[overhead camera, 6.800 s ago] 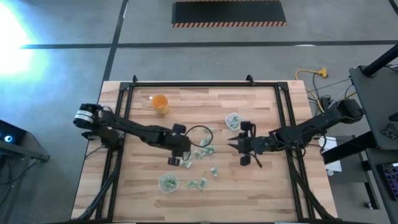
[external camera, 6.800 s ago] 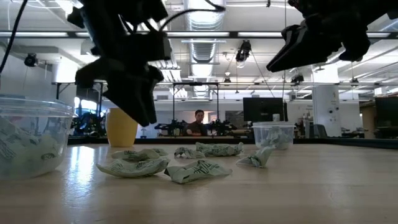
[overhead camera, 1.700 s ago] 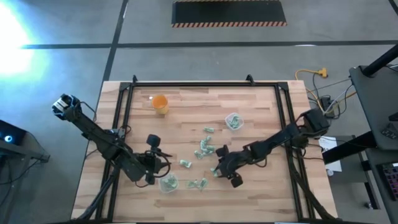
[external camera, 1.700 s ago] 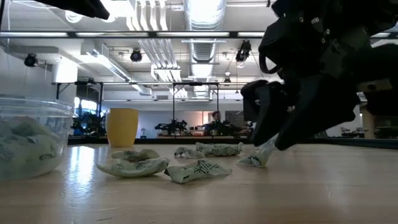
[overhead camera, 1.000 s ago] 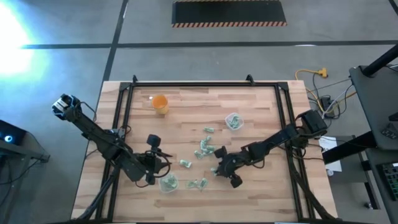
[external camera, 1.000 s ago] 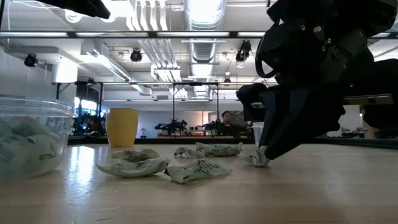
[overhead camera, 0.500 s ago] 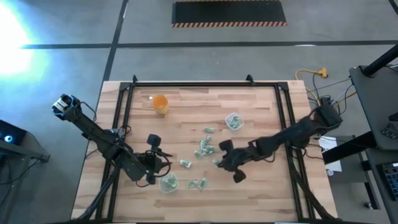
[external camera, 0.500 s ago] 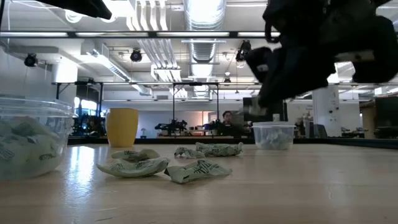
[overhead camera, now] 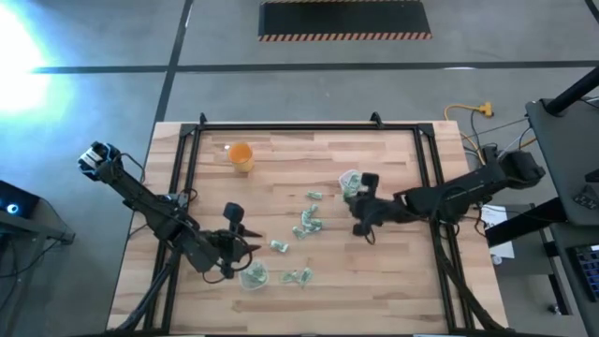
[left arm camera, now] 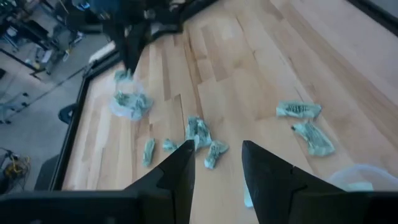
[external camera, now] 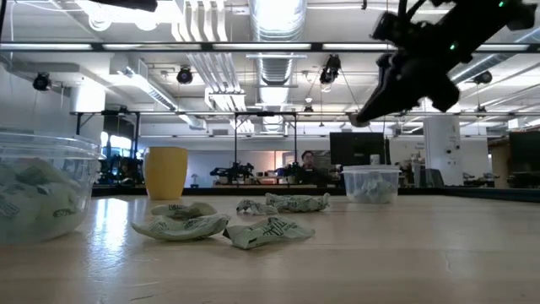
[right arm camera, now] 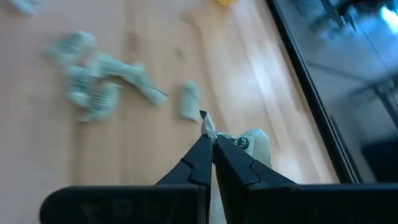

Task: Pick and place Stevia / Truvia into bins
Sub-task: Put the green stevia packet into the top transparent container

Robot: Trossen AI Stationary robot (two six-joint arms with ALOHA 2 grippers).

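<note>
Several pale green and white Stevia sachets point(overhead camera: 306, 225) lie flat in the middle of the table, also seen in the low view as sachets point(external camera: 270, 230). One clear cup point(overhead camera: 351, 183) stands toward the far right, with sachets inside. The other cup point(overhead camera: 253, 274) stands near the near edge and is also filled. My right gripper point(overhead camera: 356, 201) hovers just beside and above the far cup point(right arm camera: 249, 144), shut on a sachet. My left gripper point(left arm camera: 214, 158) is open, raised beside the near cup point(left arm camera: 367, 177), touching nothing. My right gripper pinches one small sachet point(right arm camera: 206, 122) between its two fingertips point(right arm camera: 200, 149), only at their free ends. The sachet pokes out past the tips and is lifted clear of the table, over the edge of the far cup.
An orange cup point(overhead camera: 241, 156) stands at the far left of the table. A black frame rail point(overhead camera: 299, 127) runs along the table's far edge and down both sides. Bare wood lies to the near right. A person point(external camera: 306, 165) sits in the room beyond.
My right gripper, shut on a sachet taken from the near middle of the table, has risen and moved toward the far right, ending beside the far cup. That sachet is lifted clear of the table. The left arm has risen and moved toward the near cup.
</note>
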